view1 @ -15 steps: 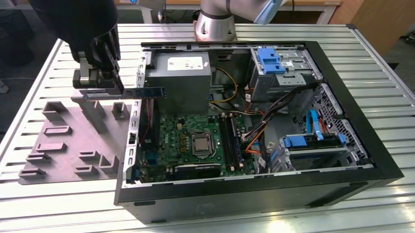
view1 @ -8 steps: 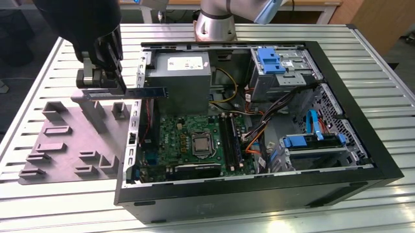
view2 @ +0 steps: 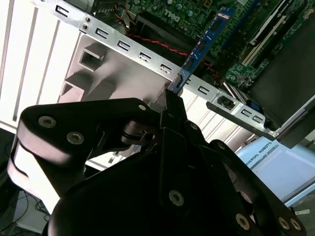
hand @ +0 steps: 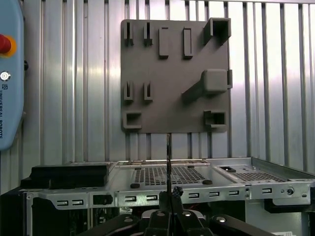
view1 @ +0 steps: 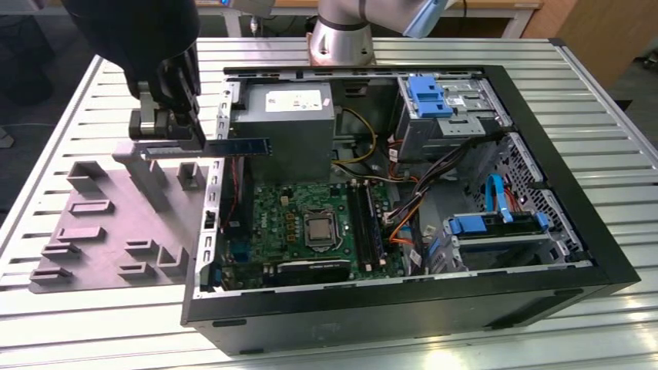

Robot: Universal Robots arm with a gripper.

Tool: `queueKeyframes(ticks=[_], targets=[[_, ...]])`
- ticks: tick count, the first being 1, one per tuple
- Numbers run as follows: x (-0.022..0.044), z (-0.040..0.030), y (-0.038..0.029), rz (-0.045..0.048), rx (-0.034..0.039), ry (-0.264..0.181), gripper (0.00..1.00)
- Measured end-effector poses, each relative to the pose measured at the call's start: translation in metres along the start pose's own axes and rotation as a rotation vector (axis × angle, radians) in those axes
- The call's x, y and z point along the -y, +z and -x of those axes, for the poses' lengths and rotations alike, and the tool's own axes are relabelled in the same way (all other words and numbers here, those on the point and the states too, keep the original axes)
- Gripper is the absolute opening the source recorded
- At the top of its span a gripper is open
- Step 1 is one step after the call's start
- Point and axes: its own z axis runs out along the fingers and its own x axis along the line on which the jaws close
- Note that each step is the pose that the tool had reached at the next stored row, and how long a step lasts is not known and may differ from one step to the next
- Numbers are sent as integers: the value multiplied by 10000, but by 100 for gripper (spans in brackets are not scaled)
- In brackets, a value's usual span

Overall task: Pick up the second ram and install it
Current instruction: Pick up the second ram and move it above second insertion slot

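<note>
Hand (view1: 169, 142) is clamped on the second ram (view1: 236, 146). It grips the stick near its middle, and one part of it juts out level toward the exterior view's right. The stick is in the air, standing on its long edge. It crosses the case wall (view1: 214, 193) on the exterior view's left, and one end reaches toward the power supply (view1: 283, 116). It is not seated in anything.

Arm pose: the dark wrist (view1: 139, 38) comes down from the upper corner on the exterior view's left, with the hand pointing down. It sits above the near edge of the grey tray (view1: 103, 223). The arm base (view1: 344, 38) stands behind the case on the slatted desk (view1: 103, 324).

In the second wrist view the black fingers (view2: 170, 105) are pinched near the stick's middle. The second ram (view2: 202, 46) runs away from them over the perforated case rail (view2: 123, 46), toward the green motherboard (view2: 197, 10).

In the first wrist view I see the stick edge-on as a thin dark line (hand: 168, 162) rising from the hand (hand: 170, 204). The case wall (hand: 221, 189) and the tray (hand: 174, 73) lie beyond it. A pendant with a red button (hand: 7, 73) lies on the desk beside them.

The black slot rails (view1: 362, 220) sit next to the CPU socket (view1: 319, 229), well apart from the stick.
</note>
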Motion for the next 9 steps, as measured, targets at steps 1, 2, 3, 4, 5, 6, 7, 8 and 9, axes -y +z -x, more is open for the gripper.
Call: queueKeyframes(ticks=[1,2,3,4,5,6,7,8,9], targets=[[7,0,0,1,-1,0,12],[15,0,0,0,-1,0,12],[23,0,0,0,0,0,12],[31,1,-1,0,0,0,12],[39,1,-1,0,0,0,12],[48,1,-1,0,0,0,12],[56,1,-1,0,0,0,12],[64,2,-1,0,0,0,12],[72,2,-2,0,0,0,12]])
